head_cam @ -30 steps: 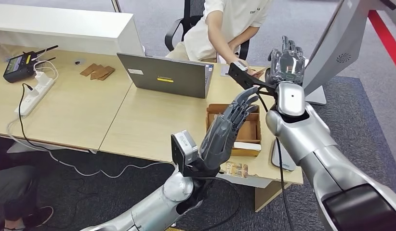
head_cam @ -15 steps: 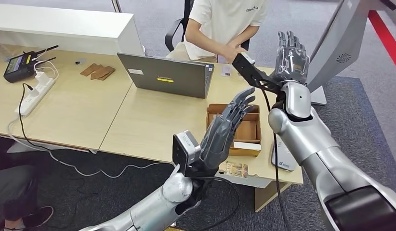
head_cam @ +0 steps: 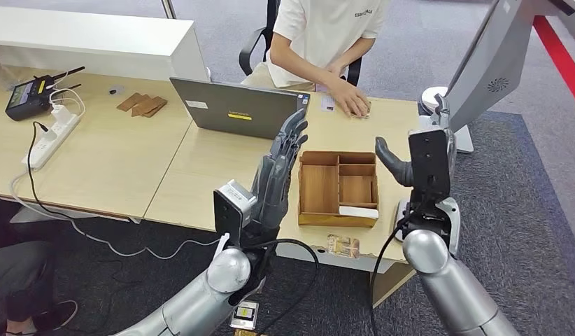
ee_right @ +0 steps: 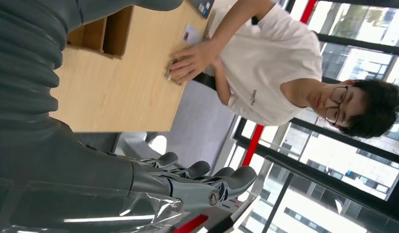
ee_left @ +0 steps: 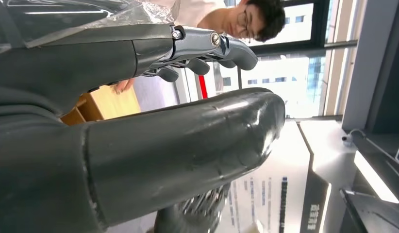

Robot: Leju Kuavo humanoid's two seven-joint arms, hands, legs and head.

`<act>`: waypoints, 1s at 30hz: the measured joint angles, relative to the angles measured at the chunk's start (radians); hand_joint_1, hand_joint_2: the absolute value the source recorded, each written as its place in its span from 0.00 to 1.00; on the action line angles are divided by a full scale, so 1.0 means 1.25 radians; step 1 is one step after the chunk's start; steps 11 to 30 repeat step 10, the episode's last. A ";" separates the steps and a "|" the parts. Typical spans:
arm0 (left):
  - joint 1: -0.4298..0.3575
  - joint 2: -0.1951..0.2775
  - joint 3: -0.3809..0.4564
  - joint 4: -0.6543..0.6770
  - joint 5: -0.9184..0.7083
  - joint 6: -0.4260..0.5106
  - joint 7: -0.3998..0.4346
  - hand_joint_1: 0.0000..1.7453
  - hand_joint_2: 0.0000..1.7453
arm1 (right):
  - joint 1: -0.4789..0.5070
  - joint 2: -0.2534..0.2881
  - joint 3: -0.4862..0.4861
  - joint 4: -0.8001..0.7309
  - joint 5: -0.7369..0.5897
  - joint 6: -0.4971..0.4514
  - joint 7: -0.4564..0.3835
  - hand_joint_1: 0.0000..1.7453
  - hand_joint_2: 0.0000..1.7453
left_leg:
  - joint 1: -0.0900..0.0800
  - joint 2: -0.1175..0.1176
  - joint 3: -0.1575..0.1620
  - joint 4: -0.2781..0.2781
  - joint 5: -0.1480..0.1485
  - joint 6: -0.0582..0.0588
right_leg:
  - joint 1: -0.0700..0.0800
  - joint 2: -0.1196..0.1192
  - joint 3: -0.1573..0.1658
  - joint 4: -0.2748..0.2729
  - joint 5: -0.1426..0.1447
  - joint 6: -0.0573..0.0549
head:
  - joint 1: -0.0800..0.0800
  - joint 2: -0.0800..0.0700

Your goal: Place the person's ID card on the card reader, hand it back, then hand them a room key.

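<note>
My left hand (head_cam: 278, 171) is raised over the desk's near edge with its fingers straight and apart, holding nothing; it appears close up in the left wrist view (ee_left: 139, 121). My right hand (head_cam: 393, 162) stands upright beside the wooden tray (head_cam: 337, 218), empty, its fingers spread in the right wrist view (ee_right: 139, 184). A white card (head_cam: 358, 211) lies in the tray's front slot. The person's hand (head_cam: 352, 103) (ee_right: 193, 60) rests flat on the desk over a small flat thing. Another small card (head_cam: 328, 103) (ee_right: 190, 34) lies beside it. The white card reader (head_cam: 399, 210) is mostly hidden behind my right forearm.
A grey laptop (head_cam: 243, 108) stands open at mid-desk. A power strip (head_cam: 54, 129), a radio (head_cam: 26, 94) and brown card pieces (head_cam: 141, 103) lie at the far left. A tall grey kiosk stand (head_cam: 487, 63) rises at the right.
My right hand has drawn back from the person toward me and lowered. My left hand moved left, off the tray. The person's hand went down onto the desk.
</note>
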 joint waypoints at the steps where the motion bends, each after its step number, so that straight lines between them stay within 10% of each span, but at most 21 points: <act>1: 0.005 0.006 0.006 -0.009 -0.006 0.004 0.003 0.00 0.00 | 0.029 -0.004 -0.010 -0.032 -0.022 0.000 -0.017 0.00 1.00 | 0.000 0.000 0.000 0.000 0.000 0.000 | 0.000 0.000 0.000 0.000 0.000 0.000 | 0.000 0.000; 10: 0.024 0.044 0.032 -0.065 -0.031 0.004 0.021 0.00 0.00 | 0.234 -0.012 -0.111 -0.226 -0.161 0.000 -0.154 0.00 1.00 | 0.000 0.000 0.000 0.000 0.000 0.000 | 0.000 0.000 0.000 0.000 0.000 0.000 | 0.000 0.000; 30: 0.024 0.044 0.032 -0.065 -0.031 0.004 0.021 0.00 0.00 | 0.234 -0.012 -0.111 -0.226 -0.161 0.000 -0.154 0.00 1.00 | 0.000 0.000 0.000 0.000 0.000 0.000 | 0.000 0.000 0.000 0.000 0.000 0.000 | 0.000 0.000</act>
